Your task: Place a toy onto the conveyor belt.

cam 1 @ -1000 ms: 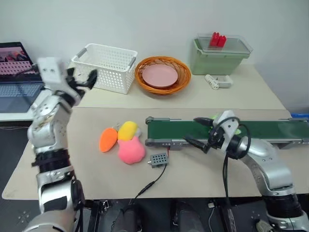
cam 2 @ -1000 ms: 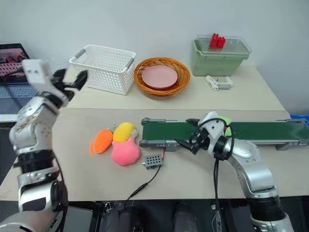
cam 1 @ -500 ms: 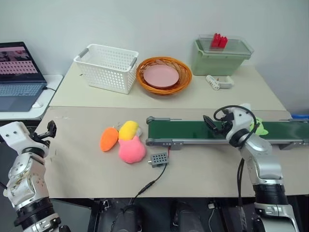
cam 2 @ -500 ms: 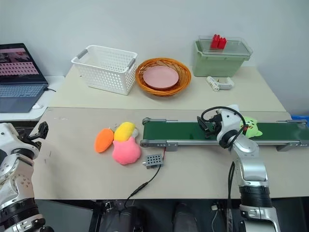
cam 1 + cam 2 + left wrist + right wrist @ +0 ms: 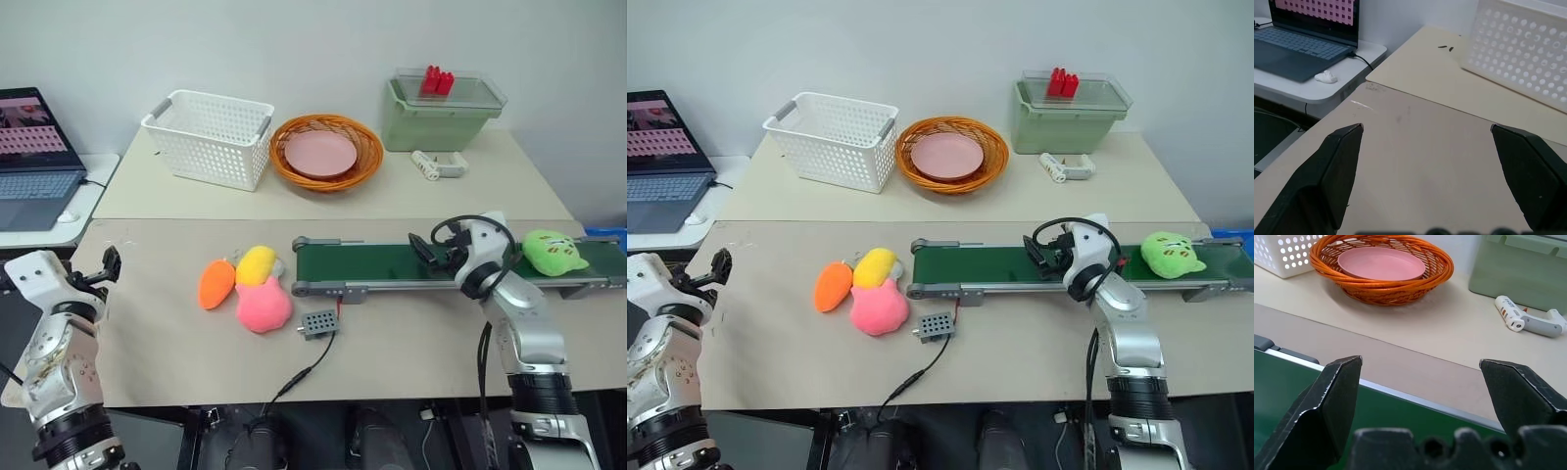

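The lime-green toy (image 5: 1172, 254) lies free on the conveyor belt (image 5: 999, 266) near its right end, so the placing looks done; both the right gripper (image 5: 1043, 256) and left gripper (image 5: 715, 268) have fingers spread, grasping nothing.

table (image 5: 176, 343): beige | on it: white basket (image 5: 209, 137); orange basket (image 5: 328, 152); green bin (image 5: 443, 110); conveyor belt (image 5: 392, 266); orange (image 5: 217, 283), yellow (image 5: 257, 264), pink plush (image 5: 264, 305) clustered; grey box (image 5: 319, 323)

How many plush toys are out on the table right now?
4: lime-green plush toy on the dark green conveyor belt; orange plush, yellow plush and pink plush clustered near the belt's other end.
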You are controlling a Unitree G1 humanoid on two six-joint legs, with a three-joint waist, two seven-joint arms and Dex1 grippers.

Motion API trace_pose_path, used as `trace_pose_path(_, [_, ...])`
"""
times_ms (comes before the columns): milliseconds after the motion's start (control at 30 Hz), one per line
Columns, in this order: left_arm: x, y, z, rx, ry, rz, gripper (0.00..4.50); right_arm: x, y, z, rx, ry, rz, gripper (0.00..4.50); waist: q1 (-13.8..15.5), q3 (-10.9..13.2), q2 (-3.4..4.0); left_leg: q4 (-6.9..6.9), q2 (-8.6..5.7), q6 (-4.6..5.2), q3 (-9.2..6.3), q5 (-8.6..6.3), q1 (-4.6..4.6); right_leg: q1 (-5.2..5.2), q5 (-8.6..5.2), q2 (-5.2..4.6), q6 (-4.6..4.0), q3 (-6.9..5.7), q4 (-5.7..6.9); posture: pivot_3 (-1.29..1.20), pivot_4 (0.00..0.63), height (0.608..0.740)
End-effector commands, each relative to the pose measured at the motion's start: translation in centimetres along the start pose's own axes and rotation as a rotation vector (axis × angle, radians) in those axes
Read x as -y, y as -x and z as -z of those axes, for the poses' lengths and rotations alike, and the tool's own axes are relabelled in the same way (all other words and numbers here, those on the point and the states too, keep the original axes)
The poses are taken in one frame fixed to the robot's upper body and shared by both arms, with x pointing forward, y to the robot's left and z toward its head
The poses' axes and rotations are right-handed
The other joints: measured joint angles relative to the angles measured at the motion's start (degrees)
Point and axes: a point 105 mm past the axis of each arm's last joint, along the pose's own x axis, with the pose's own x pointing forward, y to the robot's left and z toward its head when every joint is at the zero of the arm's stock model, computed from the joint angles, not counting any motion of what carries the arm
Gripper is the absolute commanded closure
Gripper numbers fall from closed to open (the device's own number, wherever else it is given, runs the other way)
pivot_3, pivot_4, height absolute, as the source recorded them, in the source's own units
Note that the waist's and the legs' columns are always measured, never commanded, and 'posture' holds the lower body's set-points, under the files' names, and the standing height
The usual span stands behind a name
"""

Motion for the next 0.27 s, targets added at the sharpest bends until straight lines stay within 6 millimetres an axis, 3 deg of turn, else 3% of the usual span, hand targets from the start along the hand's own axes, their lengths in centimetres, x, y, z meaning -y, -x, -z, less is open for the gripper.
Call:
trace_pose_path(33, [0.2, -0.4, -1.7, 0.065, -0.02, 0.023, 0.04, 0.5, 0.4, -2.0, 0.08, 0.022, 0.016, 0.0, -0.01, 0.0, 0.0, 0.0, 0.0, 0.0, 0.0, 0.0, 0.0, 0.0, 0.0, 0.0, 0.0, 0.0, 0.0, 0.0, 0.15, 0.74])
trace_pose_path(267, [1.6, -0.9, -1.3, 0.057, -0.01, 0.082, 0.04, 1.0, 0.8, -1.4, 0.062, 0.021, 0.039, 0.0, 0.06, 0.0, 0.0, -0.01, 0.0, 0.0, 0.0, 0.0, -0.01, -0.01, 0.0, 0.0, 0.0, 0.0, -0.01, 0.0, 0.15, 0.74])
